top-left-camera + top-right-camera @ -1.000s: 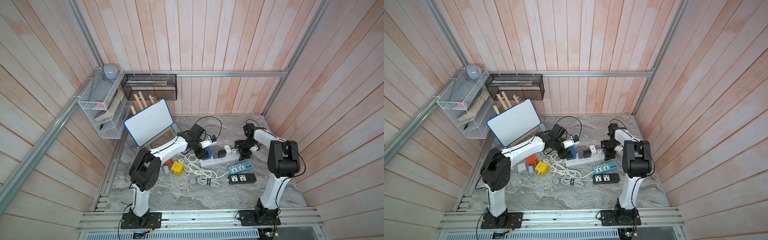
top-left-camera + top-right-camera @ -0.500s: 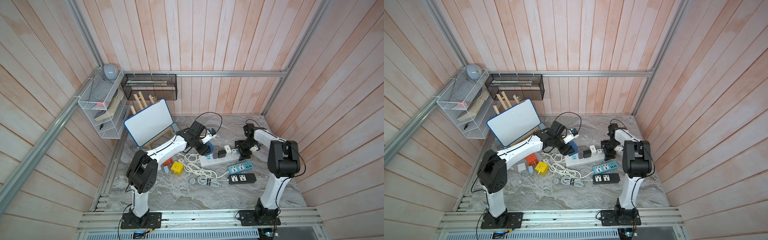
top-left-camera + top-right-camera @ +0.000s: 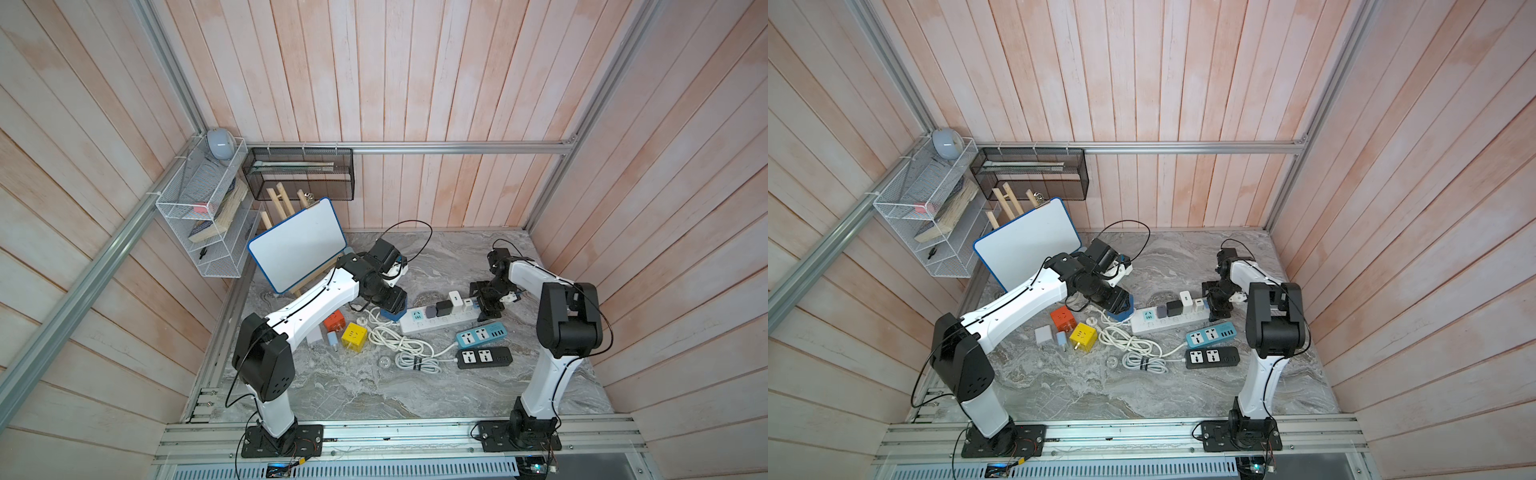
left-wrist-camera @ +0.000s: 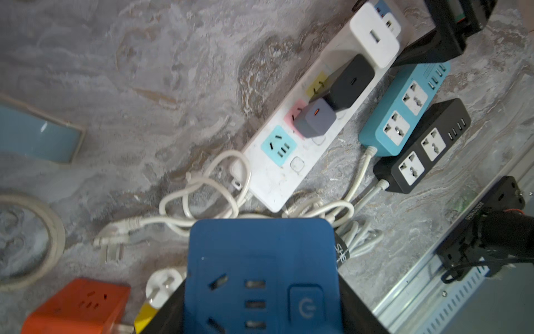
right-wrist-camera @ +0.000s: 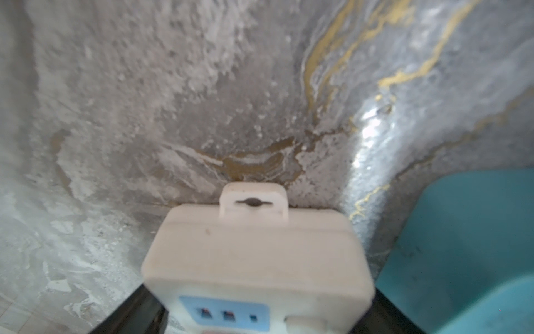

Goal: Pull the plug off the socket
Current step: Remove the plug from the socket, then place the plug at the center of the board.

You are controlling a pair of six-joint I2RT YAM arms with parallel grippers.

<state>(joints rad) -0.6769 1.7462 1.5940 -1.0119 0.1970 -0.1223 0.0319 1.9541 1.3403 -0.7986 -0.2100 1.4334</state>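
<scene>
Left gripper (image 3: 393,306) clamped on the blue plug (image 4: 261,260), right gripper (image 5: 260,315) clamped on the white strip (image 3: 436,323); I'd carry the plug to the front left and set it down on the table.

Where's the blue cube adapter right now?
In both top views, the blue cube adapter is gripped in the left tool, just off the cord end of the white power strip.
</scene>
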